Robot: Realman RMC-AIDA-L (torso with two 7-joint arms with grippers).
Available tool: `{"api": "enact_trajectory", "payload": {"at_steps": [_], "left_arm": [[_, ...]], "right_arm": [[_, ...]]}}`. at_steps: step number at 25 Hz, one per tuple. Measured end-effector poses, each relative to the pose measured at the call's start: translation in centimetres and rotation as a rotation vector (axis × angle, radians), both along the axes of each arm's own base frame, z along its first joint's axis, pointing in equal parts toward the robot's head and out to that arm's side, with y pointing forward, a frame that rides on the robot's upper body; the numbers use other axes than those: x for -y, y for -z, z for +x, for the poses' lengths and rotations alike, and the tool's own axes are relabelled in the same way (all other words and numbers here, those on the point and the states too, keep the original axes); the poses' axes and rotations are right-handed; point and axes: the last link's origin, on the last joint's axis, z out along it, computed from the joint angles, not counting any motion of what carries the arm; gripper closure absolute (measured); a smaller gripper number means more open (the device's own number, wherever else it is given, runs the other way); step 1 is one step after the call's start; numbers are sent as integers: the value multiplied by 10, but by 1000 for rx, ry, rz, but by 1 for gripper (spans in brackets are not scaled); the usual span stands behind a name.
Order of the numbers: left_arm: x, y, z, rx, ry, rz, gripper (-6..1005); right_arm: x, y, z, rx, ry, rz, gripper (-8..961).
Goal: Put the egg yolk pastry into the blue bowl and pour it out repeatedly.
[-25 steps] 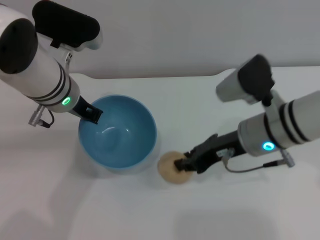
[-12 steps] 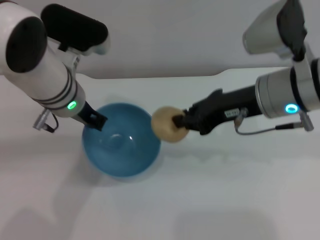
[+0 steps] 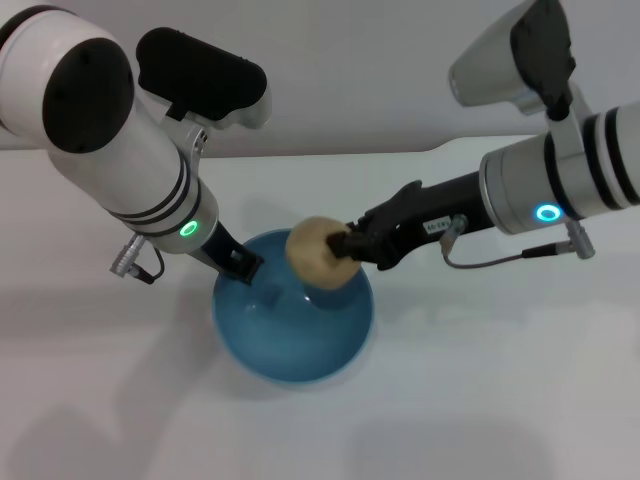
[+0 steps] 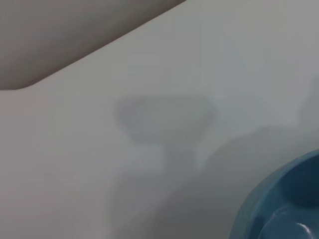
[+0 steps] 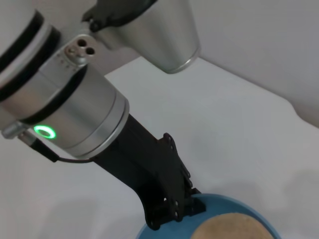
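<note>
Right pincer (image 3: 345, 243) is closed on the egg yolk pastry (image 3: 315, 252), held just above the blue bowl (image 3: 295, 345) whose rim is clamped by the left pincer (image 3: 243, 264); an off-centre release risks a bounce onto the tabletop (image 3: 500, 380).

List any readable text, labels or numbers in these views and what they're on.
No text can be read in any view.
Small white label on the right gripper, body side: print too small to read.
Bowl: plain, no marks.
Pastry: no marks.
Left gripper, at the bowl's rim: no label seen.
Table: no markings.
</note>
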Motion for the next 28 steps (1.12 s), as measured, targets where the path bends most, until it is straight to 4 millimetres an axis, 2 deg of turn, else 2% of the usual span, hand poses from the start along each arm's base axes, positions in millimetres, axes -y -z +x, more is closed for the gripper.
{"api": "enact_trajectory", "payload": {"at_steps": [9, 14, 18, 22, 25, 28], "left_arm": [[-2, 1, 7, -2, 14, -5, 999], [-2, 1, 8, -4, 17, -8, 999], [-2, 1, 9, -3, 19, -9, 1000], [-4, 2, 9, 9, 34, 1, 1000], [-9, 2, 9, 47, 70, 40, 999], [-13, 4, 5, 87, 105, 82, 999]], "right_arm": [[2, 8, 11, 35, 11, -10, 917], [-2, 3, 15, 27, 26, 23, 890], [-10, -9, 18, 5, 51, 69, 705], [-17, -31, 24, -45, 111, 144, 569], [-28, -63, 47, -135, 273, 255, 479], [-30, -91, 79, -215, 414, 353, 480]]}}
